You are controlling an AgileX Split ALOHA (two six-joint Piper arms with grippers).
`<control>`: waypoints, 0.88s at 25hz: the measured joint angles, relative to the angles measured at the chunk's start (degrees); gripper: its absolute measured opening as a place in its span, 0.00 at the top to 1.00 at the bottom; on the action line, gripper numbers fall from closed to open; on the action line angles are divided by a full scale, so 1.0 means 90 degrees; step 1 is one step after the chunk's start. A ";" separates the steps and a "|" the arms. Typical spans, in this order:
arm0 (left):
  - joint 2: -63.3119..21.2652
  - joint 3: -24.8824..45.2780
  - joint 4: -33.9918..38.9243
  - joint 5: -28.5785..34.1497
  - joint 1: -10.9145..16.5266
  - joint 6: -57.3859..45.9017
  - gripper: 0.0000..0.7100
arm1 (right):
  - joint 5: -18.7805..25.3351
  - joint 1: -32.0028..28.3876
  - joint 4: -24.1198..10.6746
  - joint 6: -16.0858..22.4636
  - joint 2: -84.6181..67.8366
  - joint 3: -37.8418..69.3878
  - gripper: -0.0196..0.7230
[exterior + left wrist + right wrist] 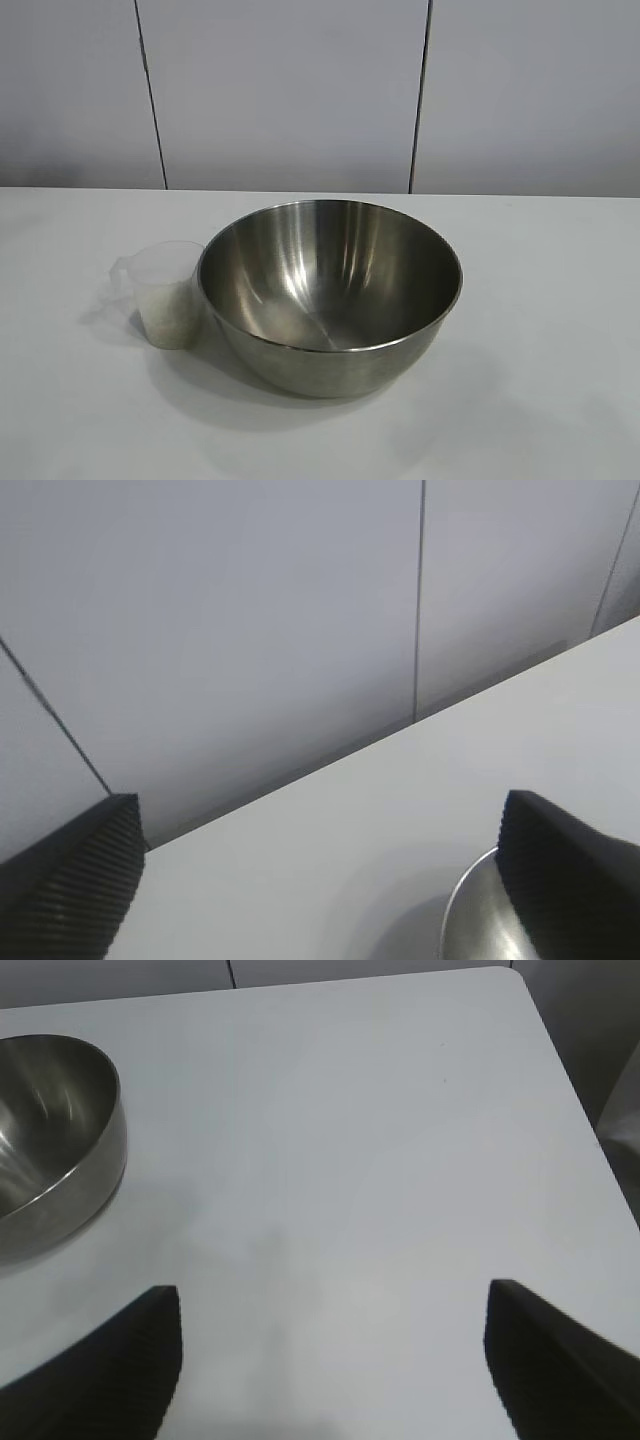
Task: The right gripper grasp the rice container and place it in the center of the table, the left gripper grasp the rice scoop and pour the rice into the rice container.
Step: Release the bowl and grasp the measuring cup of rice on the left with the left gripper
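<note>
While both claws gape empty, the rice container [50, 1140] lies apart from the right gripper [330, 1360], probably nearer the left gripper [320, 880].

From the left wrist cam: the left gripper [320, 880] has its two black fingers spread wide, nothing between them but bare surface. One ribbed fingertip [75, 875] pokes in at about 8 o'clock, the other [565, 880] at about 4 o'clock. The white table [330, 850] runs diagonally across the lower half, its far edge climbing toward 2 o'clock. Tucked partly behind the 4 o'clock finger is a sliver of the steel bowl [475, 920], just its rim and a bit of shiny side, throwing a soft shadow on the table. Above the table edge is a pale grey wall [220, 610] with thin dark seams.
</note>
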 joint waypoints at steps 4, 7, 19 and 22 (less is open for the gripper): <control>0.0205 0.1591 0.0796 -0.3048 -0.0067 -0.1562 0.06 | -0.0005 0.0000 0.0000 0.0000 0.0000 0.0000 0.21; 0.0761 0.2143 0.1219 -0.3449 -0.0072 -0.2243 0.07 | -0.0005 0.0000 0.0000 0.0000 0.0000 0.0000 0.21; 0.3109 0.1940 0.1549 -0.3520 -0.0072 -0.2073 0.08 | -0.0017 0.0000 0.0000 0.0000 0.0000 0.0000 0.21; 0.3535 0.1812 0.1576 -0.3539 -0.0072 -0.2073 0.08 | -0.0017 0.0000 0.0000 0.0000 0.0000 0.0000 0.21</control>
